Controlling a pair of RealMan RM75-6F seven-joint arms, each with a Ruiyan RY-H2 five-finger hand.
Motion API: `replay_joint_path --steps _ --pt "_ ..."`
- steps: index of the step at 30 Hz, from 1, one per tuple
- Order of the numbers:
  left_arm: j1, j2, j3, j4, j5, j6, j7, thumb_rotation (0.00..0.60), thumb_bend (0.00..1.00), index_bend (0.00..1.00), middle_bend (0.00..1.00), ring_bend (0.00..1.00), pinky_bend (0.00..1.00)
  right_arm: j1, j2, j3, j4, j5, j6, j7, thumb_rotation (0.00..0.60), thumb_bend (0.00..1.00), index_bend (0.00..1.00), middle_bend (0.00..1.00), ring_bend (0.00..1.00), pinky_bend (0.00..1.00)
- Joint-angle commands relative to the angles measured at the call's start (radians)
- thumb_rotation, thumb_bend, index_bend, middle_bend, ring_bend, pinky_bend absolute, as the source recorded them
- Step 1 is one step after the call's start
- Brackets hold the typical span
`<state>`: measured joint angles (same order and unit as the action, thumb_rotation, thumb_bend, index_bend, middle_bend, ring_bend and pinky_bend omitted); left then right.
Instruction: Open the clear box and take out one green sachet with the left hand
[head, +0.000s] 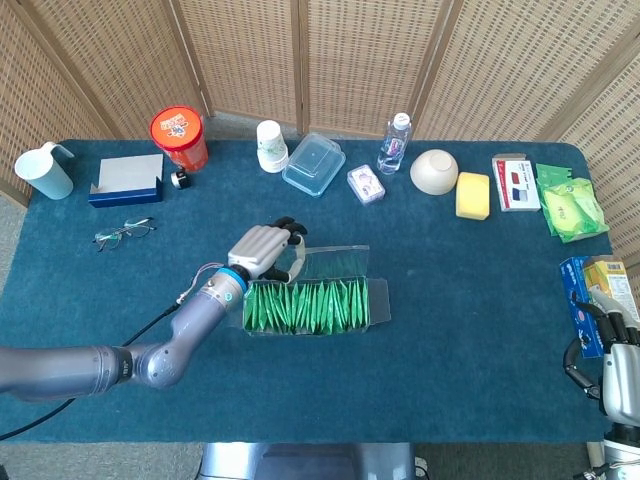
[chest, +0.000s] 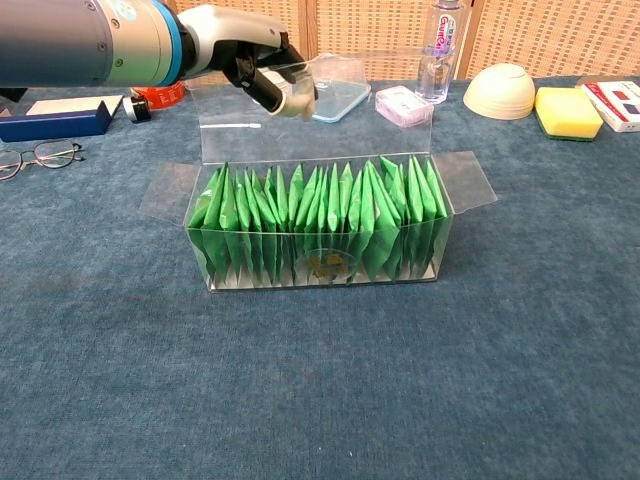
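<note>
Lid up, sachets untouched.
Left hand (chest: 262, 72) fingers hold the clear box (chest: 318, 222) lid upright mid-bench; green sachets (chest: 320, 215) all inside; right hand (head: 612, 372) idle, grip unclear.

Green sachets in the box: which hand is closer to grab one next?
The left hand. It is at the raised lid of the clear box, just above the green sachets. The right hand sits far away at the table's edge.
</note>
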<state>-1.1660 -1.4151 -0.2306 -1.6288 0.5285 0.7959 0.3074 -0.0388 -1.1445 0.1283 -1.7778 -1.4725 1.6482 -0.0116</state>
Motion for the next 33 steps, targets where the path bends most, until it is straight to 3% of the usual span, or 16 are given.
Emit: replay_joint_path --steps 1,9,13,22,28,33 --pt "-0.005 -0.008 0.001 0.012 -0.012 0.007 0.002 0.405 0.48 0.41 0.19 0.08 0.22 -0.001 0.0 0.0 0.0 -0.001 0.001 0.0 0.425 0.66 0.24 0.17 0.15 0.22" --pt "-0.009 -0.047 0.02 0.058 0.01 0.069 0.045 0.303 0.41 0.11 0.1 0.01 0.22 -0.006 0.0 -0.002 -0.005 -0.004 0.009 -0.002 0.427 0.66 0.24 0.17 0.15 0.22" --pt "-0.012 -0.064 0.044 0.077 0.036 0.118 0.105 0.274 0.38 0.02 0.03 0.0 0.22 -0.008 0.001 -0.004 -0.007 -0.005 0.011 -0.003 0.426 0.66 0.24 0.17 0.15 0.22" --pt "0.022 -0.049 0.057 0.028 0.118 0.233 0.169 0.264 0.37 0.01 0.01 0.0 0.22 -0.009 0.002 -0.004 -0.01 -0.013 0.014 -0.004 0.427 0.67 0.24 0.17 0.15 0.22" --pt "0.121 0.1 0.07 -0.157 0.333 0.282 0.068 0.247 0.37 0.09 0.01 0.0 0.22 -0.014 0.002 -0.006 -0.01 -0.019 0.021 0.0 0.426 0.66 0.24 0.17 0.15 0.22" --pt "0.19 0.18 0.099 -0.211 0.528 0.295 -0.036 0.254 0.37 0.15 0.02 0.0 0.22 -0.011 -0.001 -0.008 -0.006 -0.016 0.012 -0.001 0.426 0.66 0.24 0.17 0.15 0.22"
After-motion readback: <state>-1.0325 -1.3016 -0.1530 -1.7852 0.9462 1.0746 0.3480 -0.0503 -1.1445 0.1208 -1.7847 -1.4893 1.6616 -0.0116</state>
